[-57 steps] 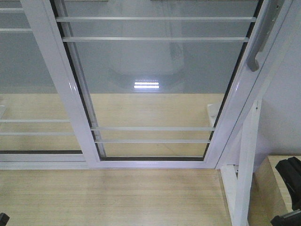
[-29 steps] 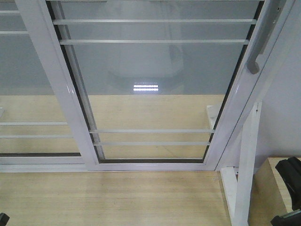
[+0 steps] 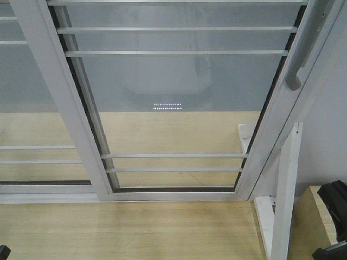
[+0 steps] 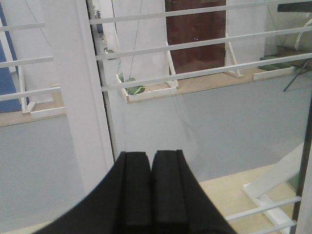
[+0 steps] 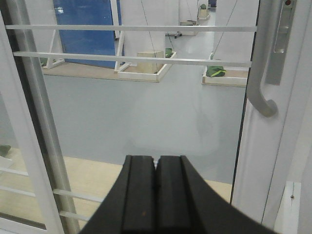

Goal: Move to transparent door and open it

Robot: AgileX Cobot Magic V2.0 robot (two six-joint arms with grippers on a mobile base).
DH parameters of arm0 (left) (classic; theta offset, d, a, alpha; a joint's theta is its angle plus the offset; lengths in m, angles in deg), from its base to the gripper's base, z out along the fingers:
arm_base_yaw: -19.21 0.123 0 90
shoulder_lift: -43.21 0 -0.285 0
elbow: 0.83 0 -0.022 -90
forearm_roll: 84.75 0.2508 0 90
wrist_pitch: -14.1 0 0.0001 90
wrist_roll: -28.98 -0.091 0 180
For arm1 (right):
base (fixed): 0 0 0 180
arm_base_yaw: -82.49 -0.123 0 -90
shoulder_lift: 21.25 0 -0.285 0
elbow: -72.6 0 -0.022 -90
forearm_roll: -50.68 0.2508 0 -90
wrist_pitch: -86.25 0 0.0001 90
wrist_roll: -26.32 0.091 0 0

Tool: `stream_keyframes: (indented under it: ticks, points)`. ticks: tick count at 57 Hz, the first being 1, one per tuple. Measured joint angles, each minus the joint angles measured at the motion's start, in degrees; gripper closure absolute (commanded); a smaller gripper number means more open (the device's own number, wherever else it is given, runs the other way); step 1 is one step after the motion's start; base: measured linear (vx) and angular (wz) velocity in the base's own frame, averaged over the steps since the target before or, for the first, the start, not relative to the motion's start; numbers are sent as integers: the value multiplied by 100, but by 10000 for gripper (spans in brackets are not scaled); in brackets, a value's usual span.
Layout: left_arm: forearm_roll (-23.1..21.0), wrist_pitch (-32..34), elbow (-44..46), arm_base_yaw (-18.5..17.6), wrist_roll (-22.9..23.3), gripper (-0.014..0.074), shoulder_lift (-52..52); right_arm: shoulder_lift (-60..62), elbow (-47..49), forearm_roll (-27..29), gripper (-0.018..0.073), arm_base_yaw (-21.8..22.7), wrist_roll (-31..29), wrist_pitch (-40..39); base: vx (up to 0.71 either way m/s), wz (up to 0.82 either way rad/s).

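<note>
The transparent door (image 3: 179, 92), at the wooden floor's (image 3: 135, 227) far edge, looks closer than before, so its handle (image 5: 258, 97) is nearly in reach, while the left gripper (image 4: 151, 161) and right gripper (image 5: 156, 163) are squeezed shut, empty.

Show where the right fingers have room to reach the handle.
Free: before the transparent door, between the right gripper and its grey handle. The wooden floor before the bottom rail is bare too. Tight: right of the door, where the white brace post stands.

Upright white-framed transparent door (image 3: 179, 108), grey-handled
</note>
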Motion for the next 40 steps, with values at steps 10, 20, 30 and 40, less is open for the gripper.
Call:
stream_keyframes:
  ticks: [10, 20, 30, 40]
  points:
    - [0, -2, 0, 0, 0, 603, 0, 0, 0, 0, 559, 0, 0, 2, 6, -1]
    - [0, 0, -6, 0, 0, 603, 0, 0, -7, 4, 559, 0, 0, 14, 0, 0]
    - [0, -4, -6, 0, 0, 603, 0, 0, -7, 4, 559, 0, 0, 12, 0, 0]
    - [0, 1, -6, 0, 0, 603, 0, 0, -7, 4, 559, 0, 0, 12, 0, 0]
